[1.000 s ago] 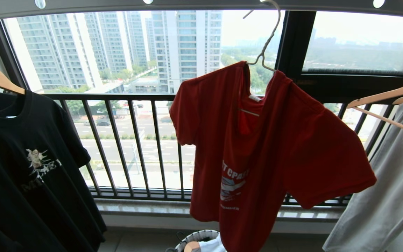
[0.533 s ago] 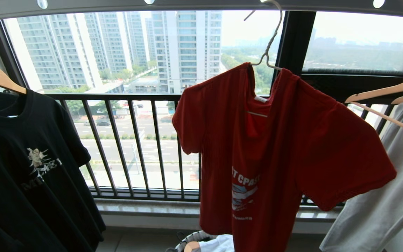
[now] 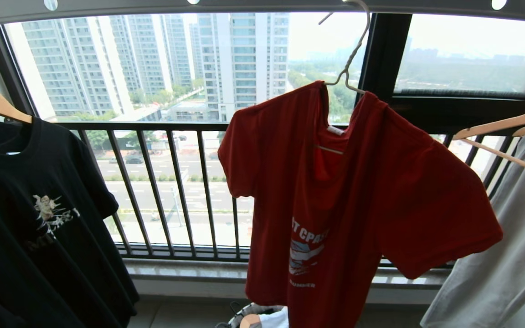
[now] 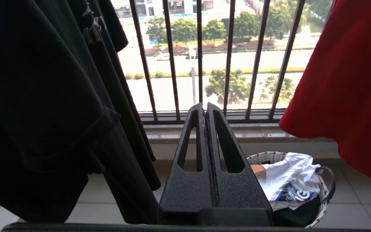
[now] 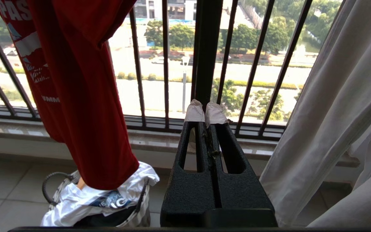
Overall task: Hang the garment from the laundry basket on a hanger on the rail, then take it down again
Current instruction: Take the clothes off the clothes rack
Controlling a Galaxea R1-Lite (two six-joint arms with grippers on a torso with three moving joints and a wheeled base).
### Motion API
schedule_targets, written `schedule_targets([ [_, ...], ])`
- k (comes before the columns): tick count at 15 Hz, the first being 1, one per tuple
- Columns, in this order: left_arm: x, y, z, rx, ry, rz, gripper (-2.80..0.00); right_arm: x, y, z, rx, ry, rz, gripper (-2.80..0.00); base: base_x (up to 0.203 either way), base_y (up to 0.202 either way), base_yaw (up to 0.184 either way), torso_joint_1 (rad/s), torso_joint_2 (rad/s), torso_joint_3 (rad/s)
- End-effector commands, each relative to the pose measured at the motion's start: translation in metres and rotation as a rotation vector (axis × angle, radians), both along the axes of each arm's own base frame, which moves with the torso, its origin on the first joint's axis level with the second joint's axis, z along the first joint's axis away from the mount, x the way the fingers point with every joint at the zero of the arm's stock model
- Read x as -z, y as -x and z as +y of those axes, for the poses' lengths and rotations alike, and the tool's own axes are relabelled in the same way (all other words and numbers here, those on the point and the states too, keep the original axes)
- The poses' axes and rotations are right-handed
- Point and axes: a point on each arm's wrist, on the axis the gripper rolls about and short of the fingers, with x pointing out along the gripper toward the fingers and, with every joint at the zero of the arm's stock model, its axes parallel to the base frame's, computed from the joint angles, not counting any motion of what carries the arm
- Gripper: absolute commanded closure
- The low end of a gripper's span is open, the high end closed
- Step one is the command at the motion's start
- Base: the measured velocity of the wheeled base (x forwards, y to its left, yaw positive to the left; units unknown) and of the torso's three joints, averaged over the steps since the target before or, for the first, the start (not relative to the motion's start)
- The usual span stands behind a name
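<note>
window (image 3: 153, 68): daylight, towers | balcony railing (image 3: 171, 191): black | floor (image 4: 359, 196): pale tiles

3 hung garments (image 3: 358, 196), 1 basket (image 4: 325, 193)

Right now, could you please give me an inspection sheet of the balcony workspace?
Surface: tiled floor below a pale window ledge.
Job's things: red T-shirt hangs crookedly on the cream wire hanger, hooked on the grey rail; laundry basket on the floor beneath, holding a white garment.
Clutter: black T-shirt and pale grey garment on wooden hangers either side.
Grippers: left gripper shut, empty, low by the black T-shirt; right gripper shut, empty, low between red shirt and grey garment.
Cables: nothing seen.
Surroundings: black balcony railing, tower blocks and road beyond.
</note>
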Motion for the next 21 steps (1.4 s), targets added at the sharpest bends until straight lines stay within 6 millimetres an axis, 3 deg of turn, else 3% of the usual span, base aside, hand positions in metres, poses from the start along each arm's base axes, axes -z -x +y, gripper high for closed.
schedule_targets([
  [1, 0.000, 0.000, 0.000, 0.000, 0.000, 0.001, 0.00, 0.000, 0.000, 0.000, 0.015, -0.023, 0.001, 0.00, 0.000, 0.000, 0.000, 0.000, 0.00, 0.000],
  [4, 0.000, 0.000, 0.000, 0.000, 0.000, 0.002, 0.00, -0.007, 0.002, -0.001, 0.027, -0.034, -0.021, 0.00, 0.000, 0.000, 0.000, 0.000, 0.00, 0.000],
  [9, 0.000, 0.000, 0.000, 0.000, 0.000, 0.001, 0.00, -0.059, 0.017, -0.001, 0.039, -0.044, -0.102, 0.00, 0.000, 0.000, 0.000, 0.000, 0.00, 0.000],
  [13, 0.000, 0.000, 0.000, 0.000, 0.000, 0.002, 0.00, -0.126, 0.019, -0.001, 0.028, -0.039, -0.164, 0.00, 0.000, 0.000, 0.000, 0.000, 0.00, 0.000],
  [17, 0.000, 0.000, 0.000, 0.000, 0.000, 0.002, 0.00, -0.193, -0.001, 0.000, 0.016, -0.011, -0.177, 0.00, 0.000, 0.000, 0.000, 0.000, 0.00, 0.000],
  [21, 0.000, 0.000, 0.000, 0.000, 0.000, 0.001, 0.00, -0.248, -0.039, 0.001, -0.034, 0.011, -0.161, 0.00, 0.000, 0.000, 0.000, 0.000, 0.00, 0.000],
])
